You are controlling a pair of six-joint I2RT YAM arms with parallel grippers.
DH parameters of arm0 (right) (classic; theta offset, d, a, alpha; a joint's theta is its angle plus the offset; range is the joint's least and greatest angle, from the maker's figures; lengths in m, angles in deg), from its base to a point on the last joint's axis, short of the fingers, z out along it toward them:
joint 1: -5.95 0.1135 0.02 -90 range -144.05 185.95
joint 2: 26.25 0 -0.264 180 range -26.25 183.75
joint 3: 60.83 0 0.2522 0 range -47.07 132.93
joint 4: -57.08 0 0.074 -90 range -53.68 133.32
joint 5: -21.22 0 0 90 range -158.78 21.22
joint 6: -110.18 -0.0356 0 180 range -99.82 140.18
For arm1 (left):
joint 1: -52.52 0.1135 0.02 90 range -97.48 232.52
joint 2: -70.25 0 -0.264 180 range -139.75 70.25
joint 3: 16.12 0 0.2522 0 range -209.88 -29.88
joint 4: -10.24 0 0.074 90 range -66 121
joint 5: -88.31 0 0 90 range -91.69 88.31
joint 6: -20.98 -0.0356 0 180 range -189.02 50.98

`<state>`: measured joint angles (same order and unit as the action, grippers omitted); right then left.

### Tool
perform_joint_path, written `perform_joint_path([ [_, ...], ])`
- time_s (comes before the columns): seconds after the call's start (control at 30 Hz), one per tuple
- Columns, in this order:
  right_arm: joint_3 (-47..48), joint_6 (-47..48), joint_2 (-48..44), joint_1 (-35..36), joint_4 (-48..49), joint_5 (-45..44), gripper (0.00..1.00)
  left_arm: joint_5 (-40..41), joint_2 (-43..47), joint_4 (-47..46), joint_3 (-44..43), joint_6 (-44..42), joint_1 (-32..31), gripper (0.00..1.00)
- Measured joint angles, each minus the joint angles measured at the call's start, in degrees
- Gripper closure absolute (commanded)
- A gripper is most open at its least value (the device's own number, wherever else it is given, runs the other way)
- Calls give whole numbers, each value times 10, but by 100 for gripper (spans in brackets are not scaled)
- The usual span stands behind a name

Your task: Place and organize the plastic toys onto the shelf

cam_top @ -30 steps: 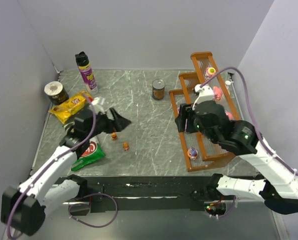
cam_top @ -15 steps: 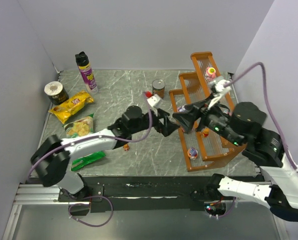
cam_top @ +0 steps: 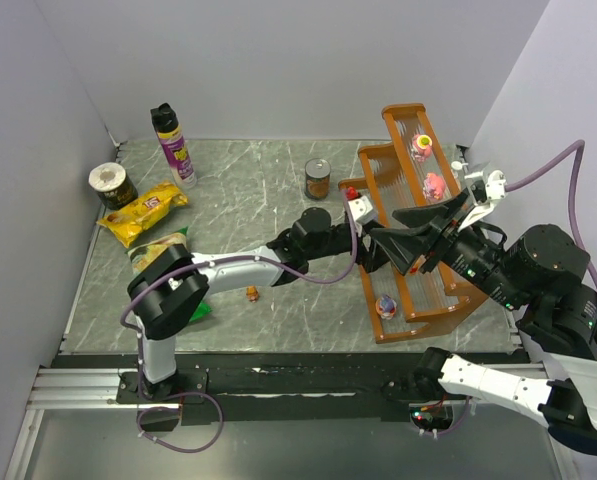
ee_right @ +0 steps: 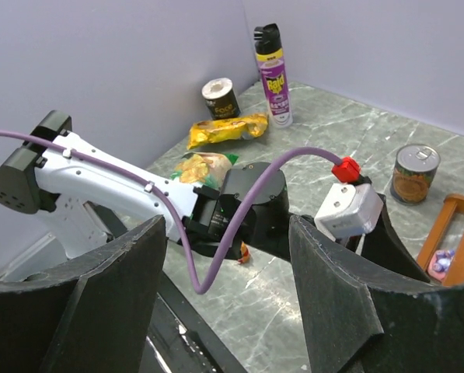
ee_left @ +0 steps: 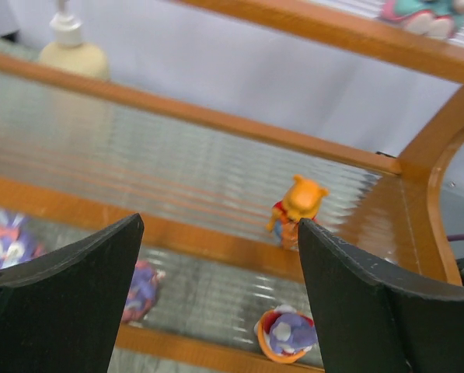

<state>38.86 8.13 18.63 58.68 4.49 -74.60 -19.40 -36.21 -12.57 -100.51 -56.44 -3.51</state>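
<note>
Orange bear figurine [ee_left: 300, 210], standing upright and free on the ribbed panel of the tier above the lowest one of the shelf [ee_left: 216, 116], near that tier's right end; you see it through the gap of the left gripper [ee_left: 218, 233], whose fingers are spread wide and touch nothing

What has just changed: a second ago the left arm lay at the left side of the table [cam_top: 278, 200] beside the snack bags, with two small orange toys on the marble near it; it has since swung across to the shelf front, and only one orange toy on the table [cam_top: 251, 292] is in view, as the left arm hides the other's spot; you may judge that the bear was already on the shelf and the left gripper came over empty, so this placement looks complete and the arm is free to back out; over the same second the right arm has lifted up and back from the shelf, and the right gripper [ee_right: 225, 233] hangs spread and empty above the scene, looking down on the left arm

Contents of the shelf: lowest tier, a purple toy on an orange round base [ee_left: 286, 334] below the bear, a second purple figurine [ee_left: 142, 284] partly behind the left finger, and a third [ee_left: 6, 233] at the far left; higher up, a teal-and-pink toy [ee_left: 418, 12], cut by the frame edge

Still to do, by this evidence: the orange toy in view on the marble, and the other if it still lies behind the left arm, well apart from the shelf
</note>
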Motion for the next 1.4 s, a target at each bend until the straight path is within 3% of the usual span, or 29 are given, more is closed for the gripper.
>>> perform_joint_path([
  [0.37, 0, 0, -1, 0, -12, -21, 29, -120, -38, 8, -33, -57, -4, 8],
  [0.77, -1, 10, 1, 0, -23, -38, 28, -162, -87, 13, -77, -95, -6, 8],
  [1.4, -21, 15, 2, 0, -27, -51, 27, -186, -140, 26, -134, -86, -24, 25],
])
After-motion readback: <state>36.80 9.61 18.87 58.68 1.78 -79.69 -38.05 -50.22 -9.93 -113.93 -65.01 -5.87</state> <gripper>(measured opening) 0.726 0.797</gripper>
